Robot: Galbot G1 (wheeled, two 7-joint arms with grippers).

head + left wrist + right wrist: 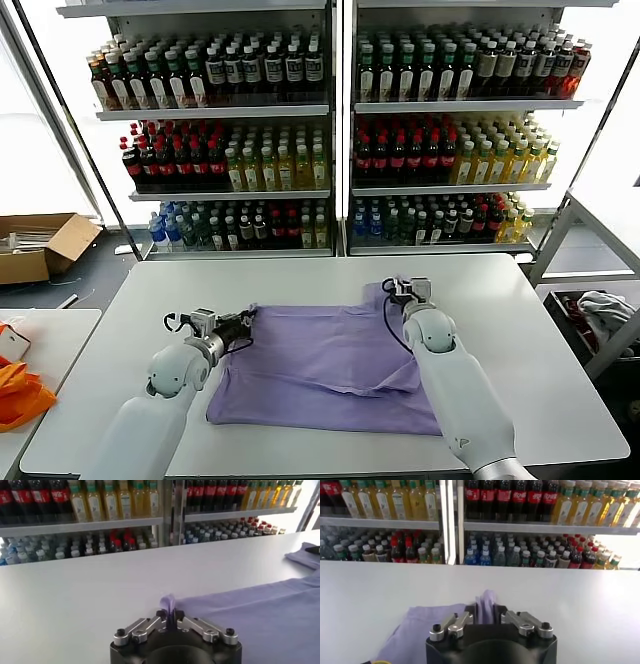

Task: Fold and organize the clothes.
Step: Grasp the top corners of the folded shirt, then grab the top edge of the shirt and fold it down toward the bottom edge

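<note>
Head view: T-shirt point(320, 365) lies crosswise (both far corners pinched), left gripper point(245, 322) and right gripper point(398, 291) grasping.

I see a plain lavender T-shirt point(330, 365) on a white table point(300, 285), my arms white with black-and-silver grippers, an orange cloth point(20, 392) far left, and shelves point(215, 112) of red-, green- and yellow-toned bottles.

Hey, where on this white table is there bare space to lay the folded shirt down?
The table is bare in a wide band between the T-shirt and the far edge by the bottle shelves, and on its right side. It is crowded mid-table, where the left gripper and right gripper pinch the shirt.
</note>
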